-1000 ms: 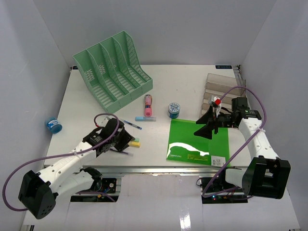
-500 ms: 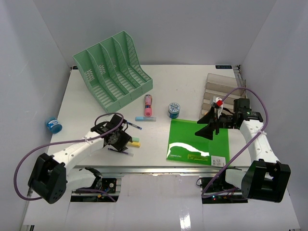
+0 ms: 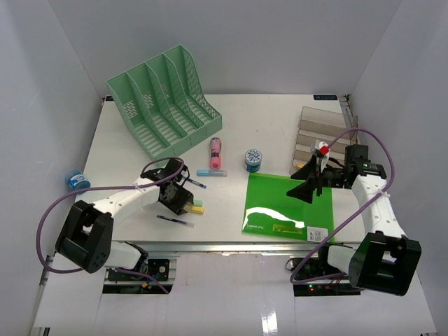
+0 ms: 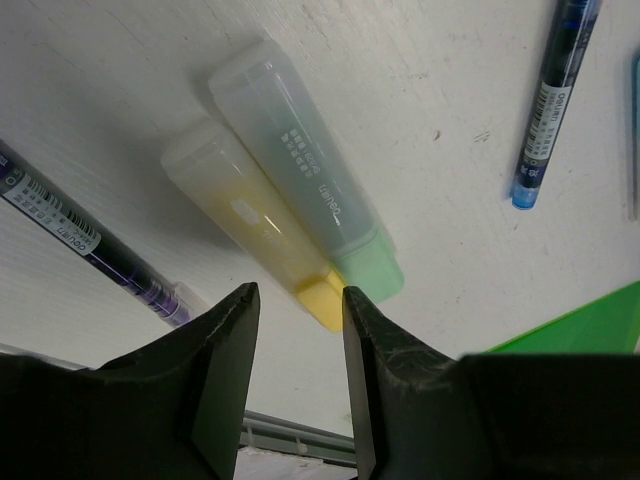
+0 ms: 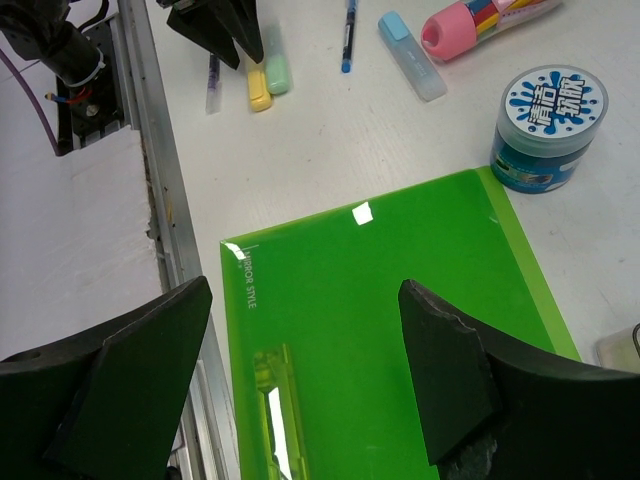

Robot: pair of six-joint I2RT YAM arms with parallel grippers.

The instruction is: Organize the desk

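The white desk (image 3: 280, 119) holds scattered stationery. My left gripper (image 3: 183, 203) is open and empty, just above the near end of a yellow highlighter (image 4: 250, 225) that lies against a green highlighter (image 4: 300, 190). In the left wrist view the gripper (image 4: 296, 300) has its tips on either side of the yellow cap, not touching it. My right gripper (image 3: 306, 183) is wide open and empty, hovering over a bright green folder (image 3: 287, 206). In the right wrist view the gripper (image 5: 305, 300) frames the folder (image 5: 400, 330).
A purple pen (image 3: 173, 220), a blue pen (image 3: 192, 183), a blue highlighter (image 3: 211, 172), a pink pencil case (image 3: 216, 152) and a blue tub (image 3: 253, 159) lie mid-desk. A green file rack (image 3: 164, 101) stands back left and a clear tray (image 3: 318, 129) back right. Another blue tub (image 3: 78, 182) sits at the left edge.
My left gripper has moved down, ending over the two highlighters. My right arm has shifted slightly right, still open over the folder.
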